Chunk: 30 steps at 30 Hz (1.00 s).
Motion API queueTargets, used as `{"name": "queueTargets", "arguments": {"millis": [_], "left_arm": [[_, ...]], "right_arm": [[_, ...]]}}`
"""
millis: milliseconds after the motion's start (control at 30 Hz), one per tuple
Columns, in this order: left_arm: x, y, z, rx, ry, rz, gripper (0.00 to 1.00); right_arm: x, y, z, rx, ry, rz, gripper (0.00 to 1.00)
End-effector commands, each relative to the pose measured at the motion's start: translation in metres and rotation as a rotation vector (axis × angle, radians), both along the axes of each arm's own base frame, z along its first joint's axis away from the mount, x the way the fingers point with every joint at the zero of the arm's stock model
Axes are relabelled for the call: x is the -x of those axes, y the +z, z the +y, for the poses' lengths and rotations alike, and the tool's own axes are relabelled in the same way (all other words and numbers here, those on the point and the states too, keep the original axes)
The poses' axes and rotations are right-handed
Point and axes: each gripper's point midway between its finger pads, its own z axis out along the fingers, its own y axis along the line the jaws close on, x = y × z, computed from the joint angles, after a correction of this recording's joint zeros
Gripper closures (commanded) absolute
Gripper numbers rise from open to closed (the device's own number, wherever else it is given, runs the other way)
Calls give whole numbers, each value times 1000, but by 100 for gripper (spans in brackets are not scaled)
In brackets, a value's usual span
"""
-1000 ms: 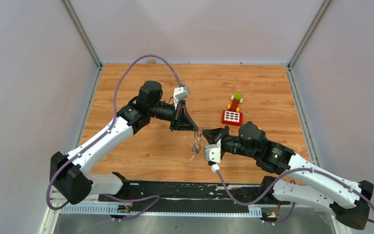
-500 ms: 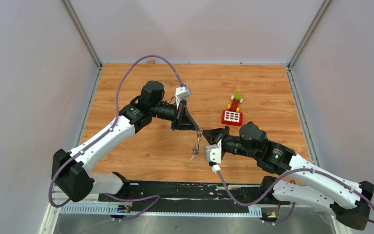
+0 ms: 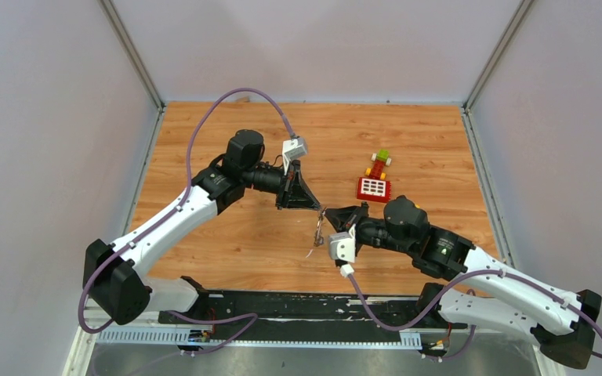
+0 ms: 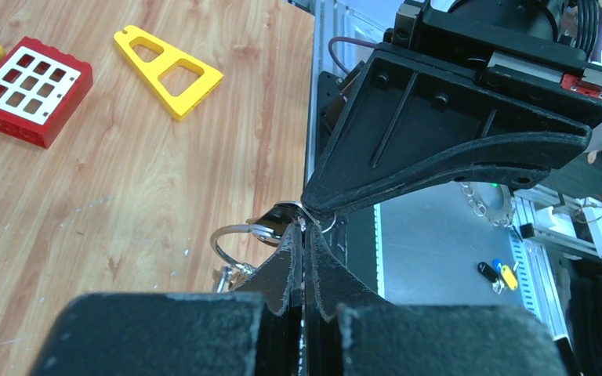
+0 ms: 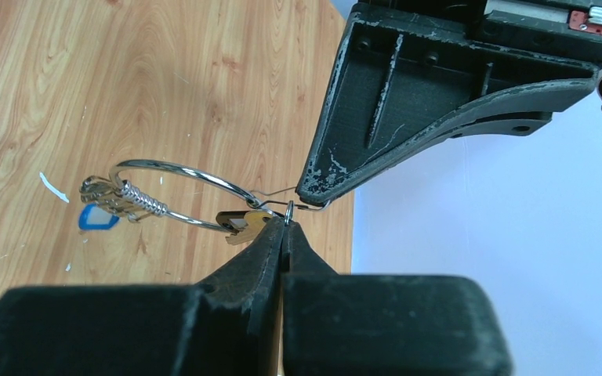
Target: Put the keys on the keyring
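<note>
The keyring, a silver wire ring, hangs in the air between my two gripper tips above the wooden table. A coil with small silver keys and a blue tag hang from its far side. The keys' brass-coloured one lies along the ring, right beside my right gripper, which is shut on a small wire loop of the ring. My left gripper is shut on thin wire at the same spot; the key shows just left of its tips. From above, both tips meet at the keyring.
A red window block and a small stacked toy lie behind the right arm. A yellow triangular frame lies near the red block. The table's front edge and the black rail are close below the grippers.
The left arm has shifted slightly right and the hanging keys have swung a little. Both grippers stay shut, tip to tip.
</note>
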Motion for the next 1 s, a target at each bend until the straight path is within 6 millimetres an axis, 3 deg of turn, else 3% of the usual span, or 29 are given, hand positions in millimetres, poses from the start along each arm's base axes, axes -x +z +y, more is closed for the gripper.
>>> {"name": "queueTargets", "arguments": {"millis": [0, 967], "left_arm": [[5, 29, -2, 70, -30, -58, 100], [8, 28, -2, 86, -44, -52, 100]], "right_arm": [[-2, 13, 4, -41, -7, -19, 100], [-8, 18, 2, -49, -45, -20, 100]]}}
